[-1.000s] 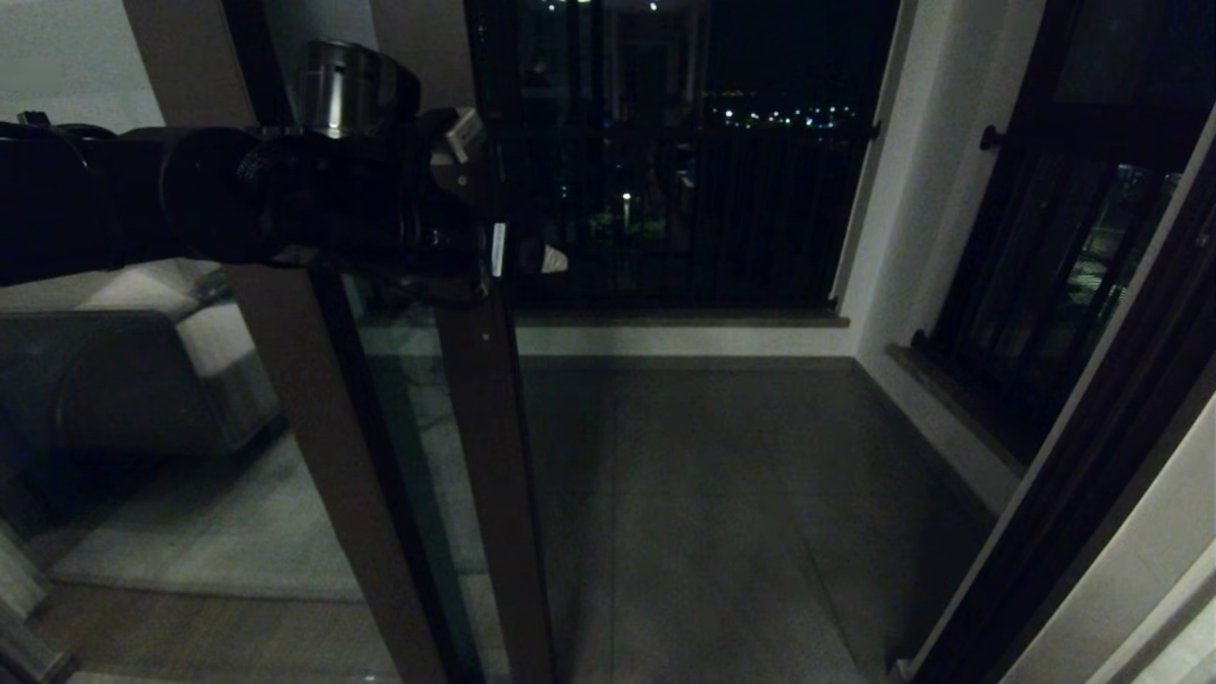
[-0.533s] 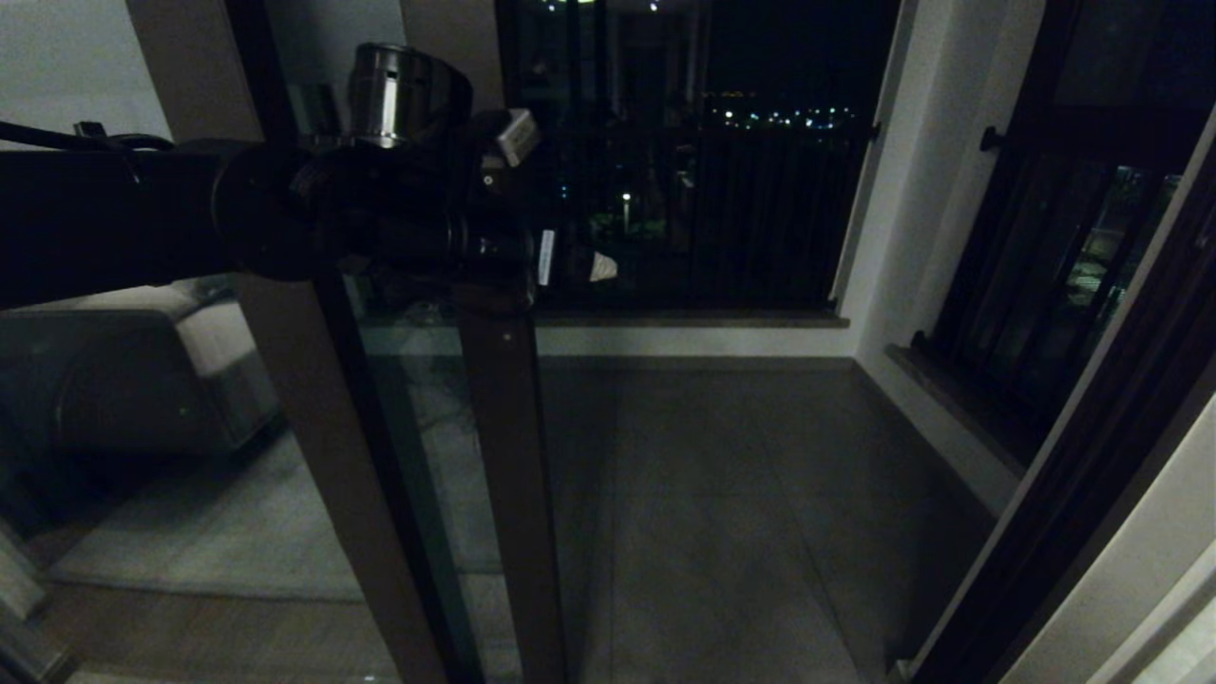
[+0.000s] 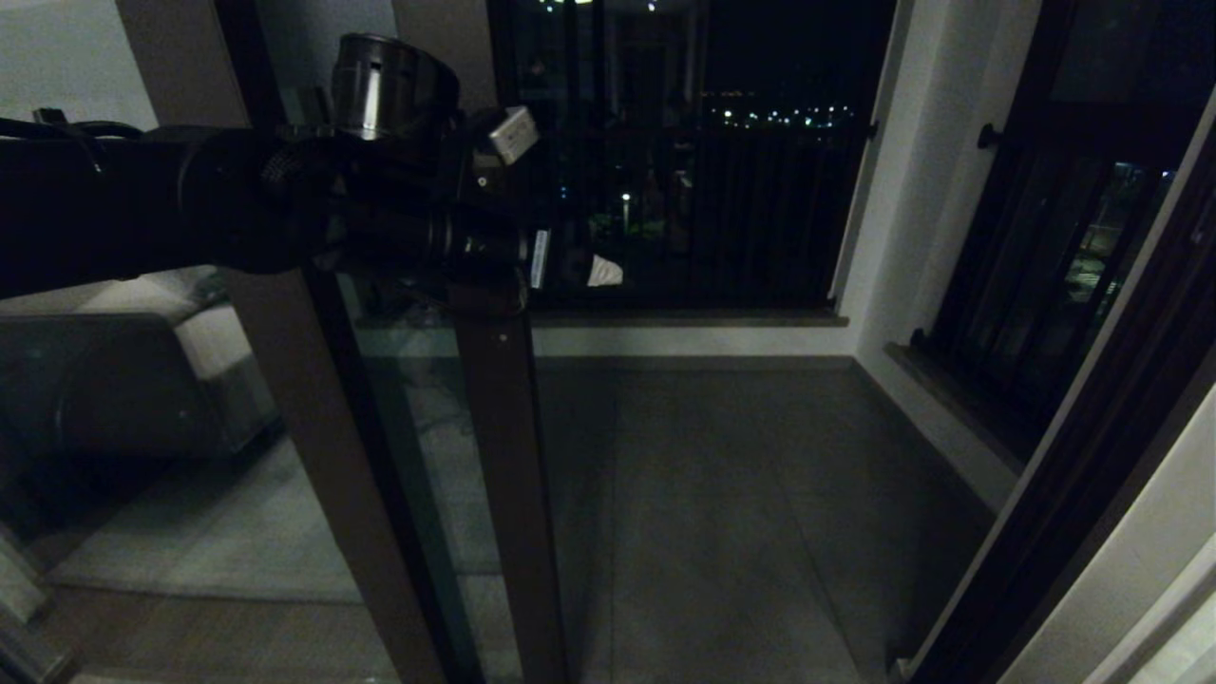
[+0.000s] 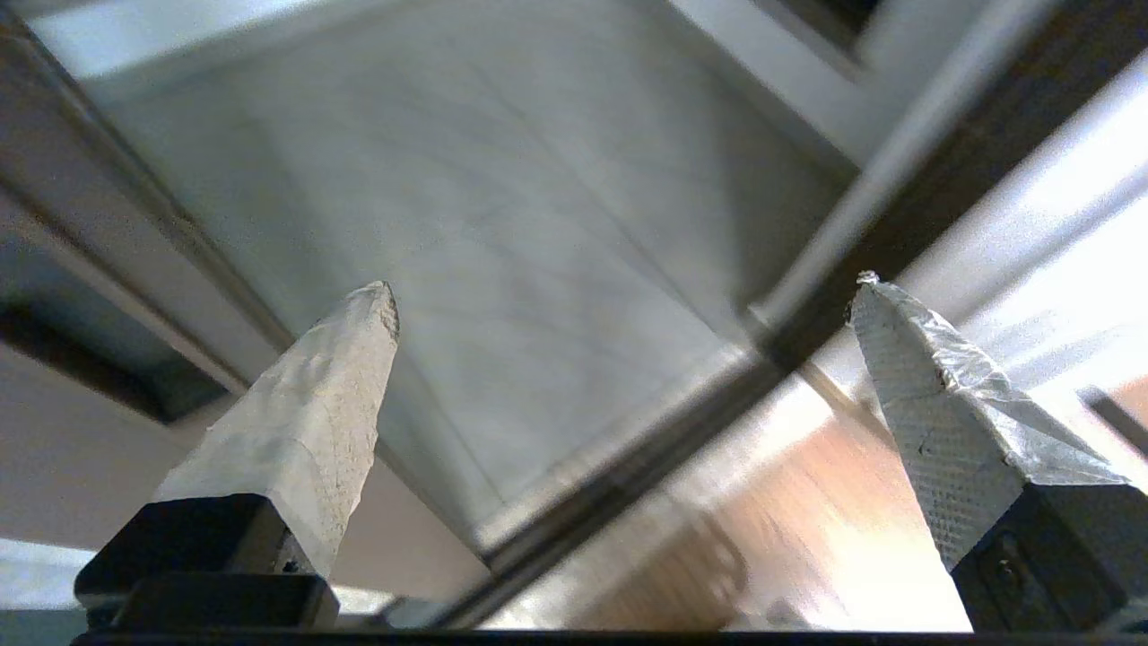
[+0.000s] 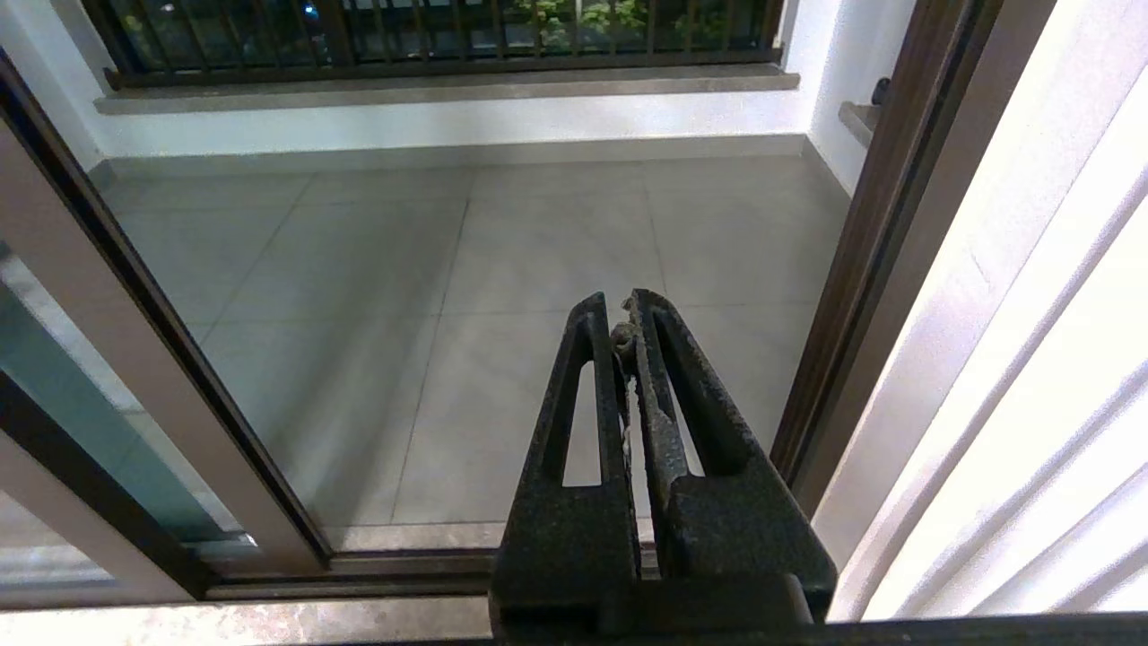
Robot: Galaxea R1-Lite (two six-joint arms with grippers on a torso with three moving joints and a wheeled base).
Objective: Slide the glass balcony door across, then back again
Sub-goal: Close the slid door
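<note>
The glass balcony door [image 3: 499, 456] stands left of centre in the head view, its brown stile upright and glass to its left. Its stile [image 5: 143, 359] also crosses the right wrist view. My left arm reaches in from the left at shoulder height. The left gripper [image 3: 579, 266] sits at the stile's right edge; whether it touches the stile I cannot tell. Its pale fingers [image 4: 314, 404] stand wide open, and the left gripper [image 4: 625, 289] holds nothing. The right gripper [image 5: 621, 309] is nearly shut, low down, pointing at the balcony floor.
A second brown-framed glass panel [image 3: 323, 427] stands further left, with a sofa [image 3: 114, 380] behind it. A black-barred window [image 3: 741, 190] closes the balcony's far side. The dark door jamb [image 3: 1092, 475] runs along the right. A floor track [image 5: 404, 565] crosses the threshold.
My left arm and gripper have moved to the right, and the door's stile has shifted slightly right with them. The fingers stayed open.
</note>
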